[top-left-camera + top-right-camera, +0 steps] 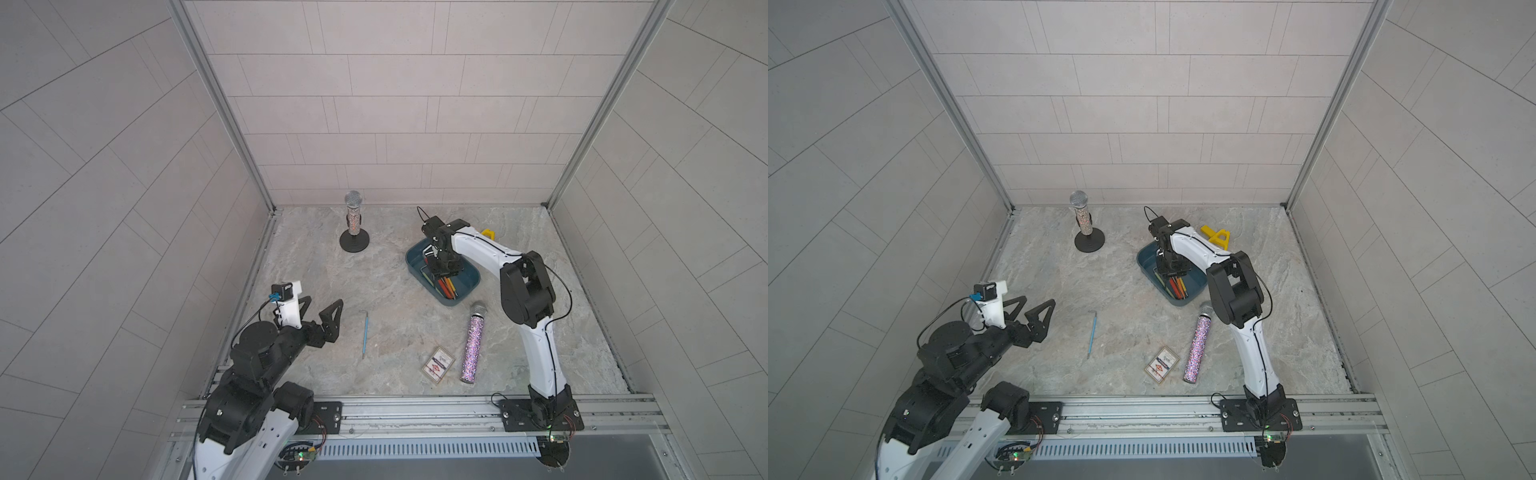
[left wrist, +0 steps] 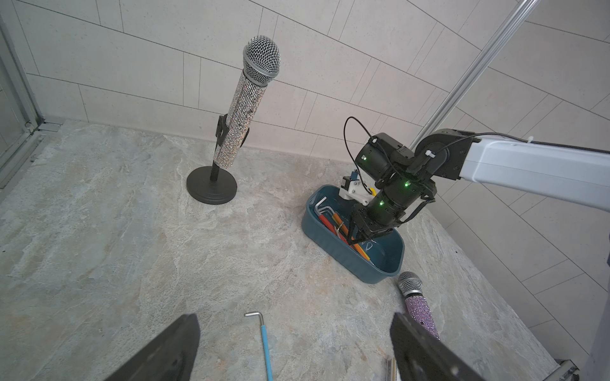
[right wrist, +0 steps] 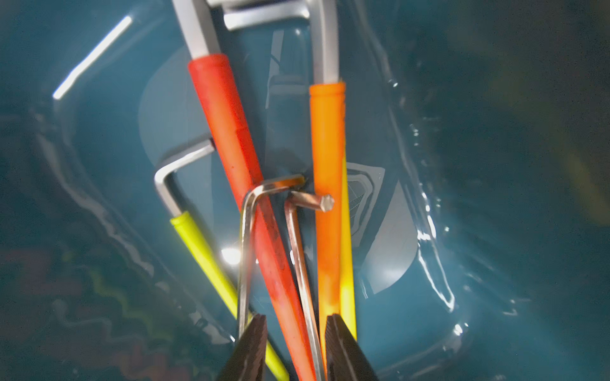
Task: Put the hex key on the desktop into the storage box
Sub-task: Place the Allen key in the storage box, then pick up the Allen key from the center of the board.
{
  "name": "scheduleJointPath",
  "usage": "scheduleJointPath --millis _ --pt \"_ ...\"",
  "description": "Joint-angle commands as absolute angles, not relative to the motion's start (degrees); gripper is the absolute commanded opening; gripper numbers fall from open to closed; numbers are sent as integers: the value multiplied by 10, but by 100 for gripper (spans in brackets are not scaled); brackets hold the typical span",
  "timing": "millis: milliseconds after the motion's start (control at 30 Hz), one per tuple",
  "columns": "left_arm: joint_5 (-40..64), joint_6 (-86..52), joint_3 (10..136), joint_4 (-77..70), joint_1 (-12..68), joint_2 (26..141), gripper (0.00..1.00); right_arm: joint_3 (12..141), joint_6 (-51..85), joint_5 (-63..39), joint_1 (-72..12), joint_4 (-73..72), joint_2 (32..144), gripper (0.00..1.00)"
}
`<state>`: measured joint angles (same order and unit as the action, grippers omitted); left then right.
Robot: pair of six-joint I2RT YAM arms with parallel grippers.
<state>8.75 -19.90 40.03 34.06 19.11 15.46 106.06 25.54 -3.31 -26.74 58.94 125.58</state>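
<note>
Teal storage box [image 2: 336, 254] holds red, orange, yellow and bare hex keys [image 3: 231, 132] under the right tool [image 3: 295, 326], slightly parted.

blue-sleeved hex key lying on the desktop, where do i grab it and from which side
Pinch the blue sleeve mid-length of the slim L-shaped hex key, probably from straight above, jaws across the shaft: it lies flat on the grey marbled desktop.

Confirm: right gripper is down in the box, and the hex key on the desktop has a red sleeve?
Not red: the hex key on the desktop has a blue sleeve, clear in both top views. The right gripper is down in the box, as you say.
</note>
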Motion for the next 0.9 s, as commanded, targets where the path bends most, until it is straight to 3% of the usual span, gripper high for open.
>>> scheduleJointPath --millis 0,400,867 --pt "87 -201 395 327 188 158 97 1075 270 -14 -279 606 1202 35" --pt "77 -201 398 332 188 150 97 1047 377 -7 -421 560 1147 40" --pt "52 -201 400 340 188 123 97 1127 479 -29 -572 543 1264 40"
